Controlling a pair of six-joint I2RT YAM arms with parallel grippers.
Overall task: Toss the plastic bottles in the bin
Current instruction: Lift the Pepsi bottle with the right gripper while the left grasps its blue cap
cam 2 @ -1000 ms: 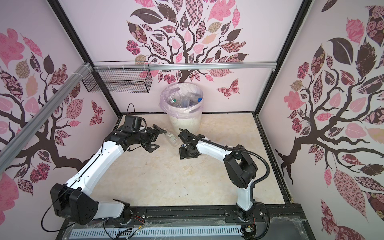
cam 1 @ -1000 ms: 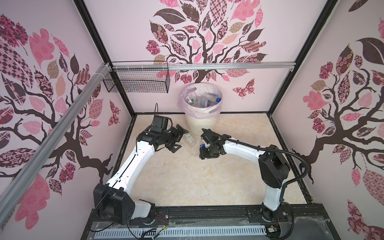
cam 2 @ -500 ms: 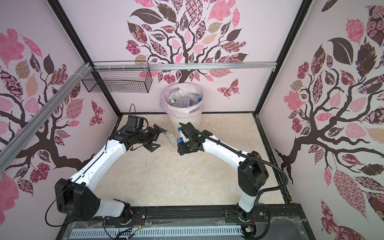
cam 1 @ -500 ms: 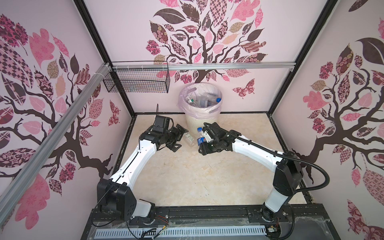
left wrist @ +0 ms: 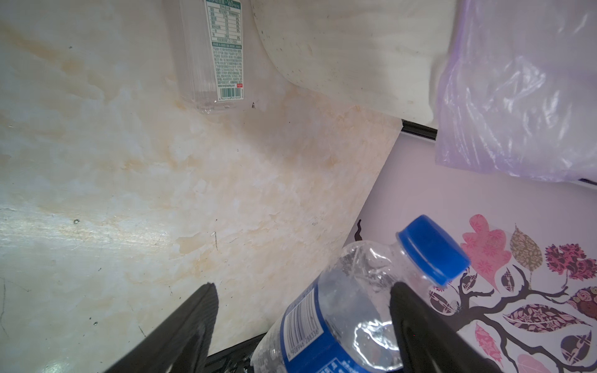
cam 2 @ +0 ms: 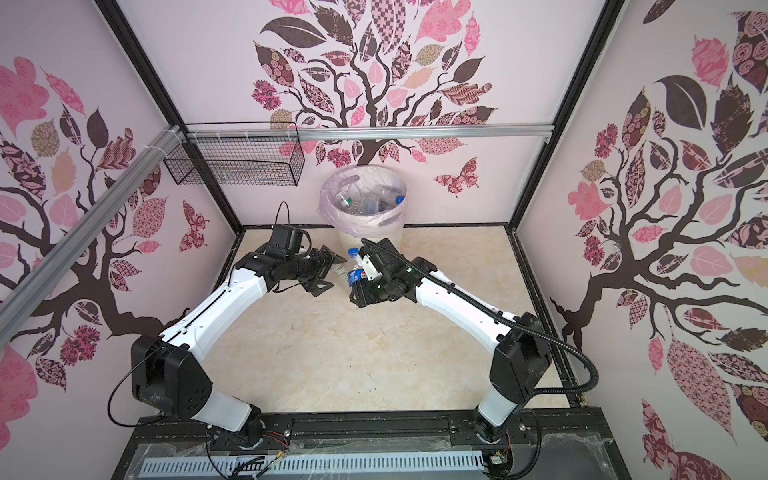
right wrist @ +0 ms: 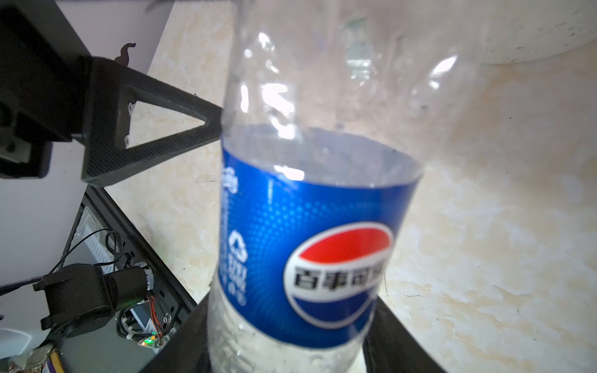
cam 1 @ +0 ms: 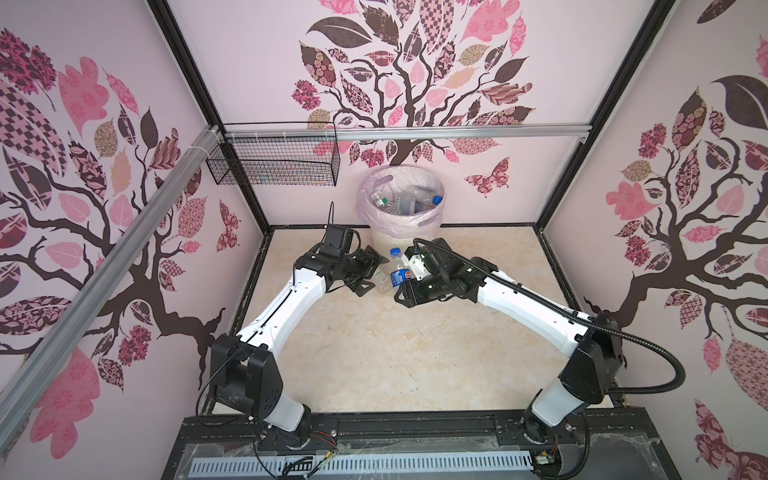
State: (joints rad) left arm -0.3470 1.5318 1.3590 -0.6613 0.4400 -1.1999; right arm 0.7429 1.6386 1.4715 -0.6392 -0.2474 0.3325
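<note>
Pink walls printed with dark, leafy trees enclose a beige marbled surface that is almost bare of bottles. At far left a black wire mesh basket hangs from a rail and plays no part in the job.

Below it, the left hand reaches toward the middle with its fingers spread wide and nothing between them. Just beyond its fingertips lies a clear plastic bottle with a white-and-green printed label, on its side close to the foot of the bin.

The round cream-white ribbed bin, lined with a pale pink bag, stands at the back wall. A heap of clear bottles is already inside it.

To the right, the right hand is clamped on the lower body of a clear plastic bottle with a blue Pepsi label and blue cap. This bottle is held roughly upright in front of the bin, with its cap below the rim.

The handover to the left hand appears to be the step in hand. Next, the bottle likely has to be in the left hand's grip before the right hand lets go. The left hand would need to close on the blue-capped bottle for that.

The arms hide the bin's base in both top views. The left wrist view cuts off the lying bottle's cap end. The bottles in the bin cannot be counted, but the gripped bottle is off the surface.
</note>
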